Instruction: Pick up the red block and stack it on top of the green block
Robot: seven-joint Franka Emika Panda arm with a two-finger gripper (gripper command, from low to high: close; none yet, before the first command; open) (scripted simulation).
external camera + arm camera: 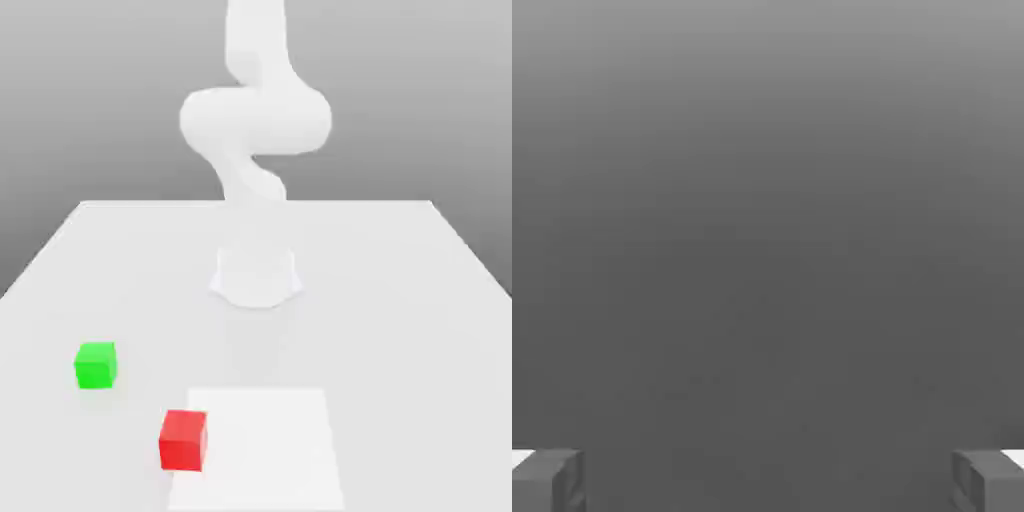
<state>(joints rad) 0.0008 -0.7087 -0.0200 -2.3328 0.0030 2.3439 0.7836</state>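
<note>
Pale tabletop [380, 320], arm [256, 120] upright.

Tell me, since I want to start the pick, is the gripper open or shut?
Open: in the hand view, the gripper has its two fingers far apart, nothing between them.

Between cubes: you see bare tabletop [400, 330] separating the red block [183, 440] from the green block [96, 366].
Above cubes: nothing blocks you.
</note>
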